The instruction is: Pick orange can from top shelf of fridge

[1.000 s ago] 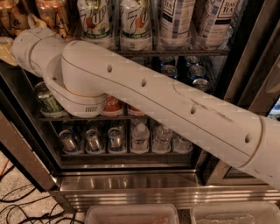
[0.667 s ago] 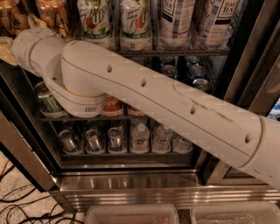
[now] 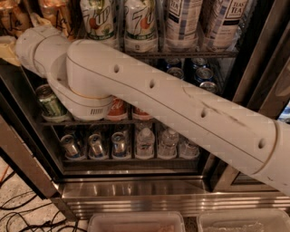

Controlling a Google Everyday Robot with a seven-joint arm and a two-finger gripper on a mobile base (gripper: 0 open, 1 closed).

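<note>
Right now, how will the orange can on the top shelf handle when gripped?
Orange can: shiny metal skin, probably slippery and easily dented. Standing upright on the wire top shelf, it may tip if nudged. Gripper sits at the left edge, just below it.

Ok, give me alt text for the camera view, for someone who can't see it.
A thick white robot arm reaches diagonally from lower right into a drinks fridge, its gripper at the far left edge near the orange can on the top shelf. 7UP cans and tea cans stand alongside; water bottles sit on a lower rack.
</note>
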